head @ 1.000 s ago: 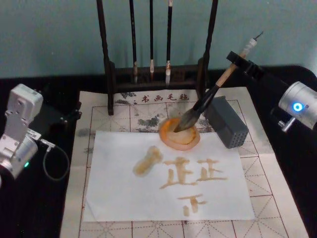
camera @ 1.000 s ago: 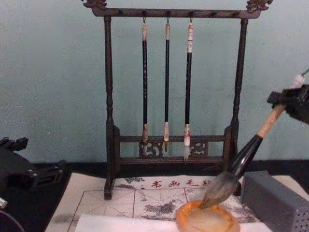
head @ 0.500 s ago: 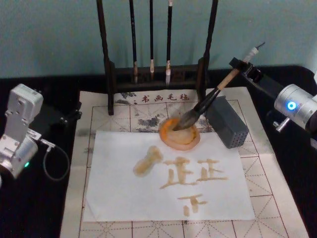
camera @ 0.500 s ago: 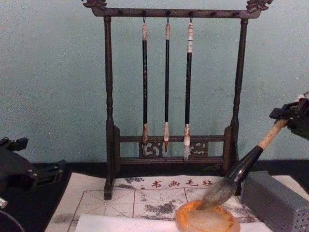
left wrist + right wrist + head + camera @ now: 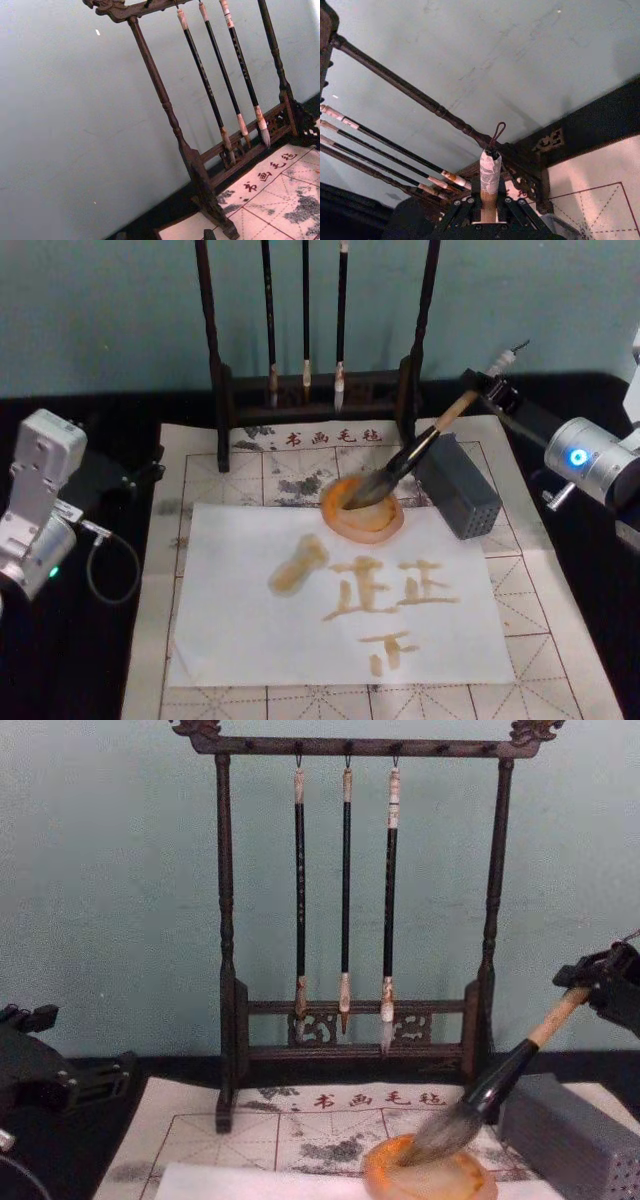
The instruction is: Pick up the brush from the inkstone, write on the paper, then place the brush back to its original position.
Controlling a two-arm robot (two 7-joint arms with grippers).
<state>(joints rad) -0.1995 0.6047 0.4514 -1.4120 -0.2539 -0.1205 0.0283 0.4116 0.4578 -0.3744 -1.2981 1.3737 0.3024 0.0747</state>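
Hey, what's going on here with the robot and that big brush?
The right gripper is shut on the upper end of the brush. It holds the brush tilted, with the bristles resting in the inkstone. The paper in front of the inkstone carries several amber characters, so the writing looks done. The brush seems to be back at its spot but is not yet released. The left gripper sits parked far to the left.
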